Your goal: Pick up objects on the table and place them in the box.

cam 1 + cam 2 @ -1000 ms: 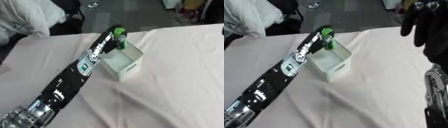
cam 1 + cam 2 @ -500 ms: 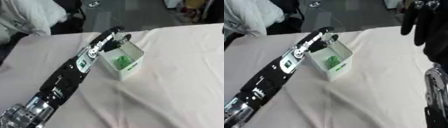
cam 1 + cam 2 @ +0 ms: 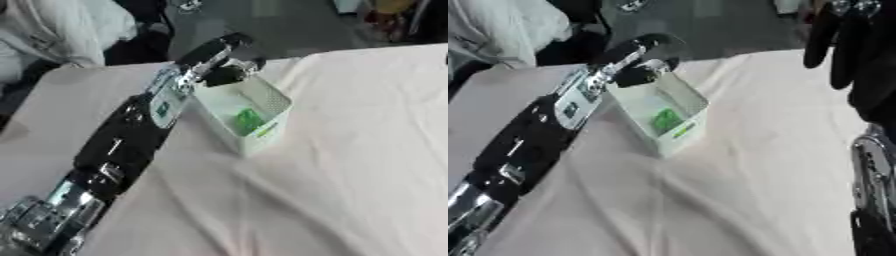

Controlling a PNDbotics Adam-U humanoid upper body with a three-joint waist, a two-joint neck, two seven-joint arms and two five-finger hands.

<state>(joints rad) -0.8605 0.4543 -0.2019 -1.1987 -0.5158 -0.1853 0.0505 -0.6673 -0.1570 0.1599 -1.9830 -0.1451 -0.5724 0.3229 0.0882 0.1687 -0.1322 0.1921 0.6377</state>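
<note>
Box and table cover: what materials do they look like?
Box: probably thin white plastic or coated card; its flat, stiff walls look smooth and hold their shape, with a green item inside. Table cover: pale pinkish cloth, matte, with soft creases and folds.

Creased matt cloth [image 3: 350,165], white plastic box [image 3: 262,137]

Green object [image 3: 248,120] in box [image 3: 262,97] blurred; right robot hand [image 3: 859,45] cut off
</note>
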